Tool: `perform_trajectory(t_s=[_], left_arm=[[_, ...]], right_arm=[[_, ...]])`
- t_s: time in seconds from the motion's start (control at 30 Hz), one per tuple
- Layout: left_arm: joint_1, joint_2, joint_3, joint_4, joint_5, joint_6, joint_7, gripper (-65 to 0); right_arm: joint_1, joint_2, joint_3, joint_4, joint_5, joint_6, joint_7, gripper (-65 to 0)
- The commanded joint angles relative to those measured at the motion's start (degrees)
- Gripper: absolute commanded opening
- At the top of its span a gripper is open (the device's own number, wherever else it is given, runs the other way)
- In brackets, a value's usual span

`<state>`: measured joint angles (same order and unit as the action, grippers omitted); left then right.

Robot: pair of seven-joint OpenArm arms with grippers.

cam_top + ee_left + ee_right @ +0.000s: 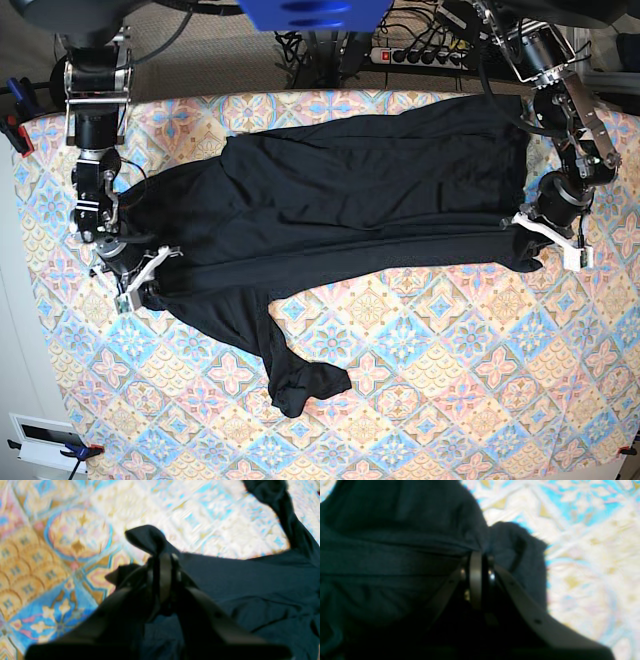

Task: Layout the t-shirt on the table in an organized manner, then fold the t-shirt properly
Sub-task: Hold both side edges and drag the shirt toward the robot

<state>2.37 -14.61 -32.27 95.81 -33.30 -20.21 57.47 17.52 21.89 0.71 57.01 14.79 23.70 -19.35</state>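
The t-shirt [350, 190] lies across the table [450, 380] (one sleeve trailing). Left gripper [522, 245] and right gripper [150, 285] each pinch its opposite edges, jaws closed.

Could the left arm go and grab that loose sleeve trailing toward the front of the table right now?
Probably not yet: the left tool is shut on the plain black fabric t-shirt, so it is occupied. The trailing sleeve lies far across the pastel diamond-patterned table, uncovered.

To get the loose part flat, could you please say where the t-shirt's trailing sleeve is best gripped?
Grip the bunched tip of the sleeve on the t-shirt, coming from above on the table side nearest the camera: the tip is crumpled into a raised lump with bare cloth-covered table around it.
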Motion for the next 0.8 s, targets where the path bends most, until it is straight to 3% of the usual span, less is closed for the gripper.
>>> perform_trajectory(t_s=[0.0, 0.13, 0.3, 0.53, 0.77], left_arm=[[-0.2, -1.2, -0.3, 0.7, -0.5, -0.1, -1.6, -65.0], [1.4, -1.2, -0.3, 0.5, -0.5, -0.1, -1.6, -65.0], [3.8, -1.2, 0.1, 0.4, -0.1, -0.1, -1.7, -65.0], [4.1, -0.7, 4.1, 0.4, 7.4, -0.1, -1.9, -65.0], [4.1, -0.7, 4.2, 0.4, 8.0, -0.1, -1.9, -64.0]], right_arm=[[1.4, 1.0, 2.1, 2.1, 0.4, -0.7, 0.9, -65.0], [0.5, 0.9, 6.1, 4.1, 0.3, -0.7, -1.5, -65.0], [0.4, 0.9, 6.3, 4.0, 0.3, -0.7, -1.5, -65.0], [0.4, 0.9, 6.2, 3.9, 0.3, -0.7, -1.5, -65.0], [0.3, 0.9, 6.2, 3.8, 0.3, -0.7, -4.3, -65.0]])
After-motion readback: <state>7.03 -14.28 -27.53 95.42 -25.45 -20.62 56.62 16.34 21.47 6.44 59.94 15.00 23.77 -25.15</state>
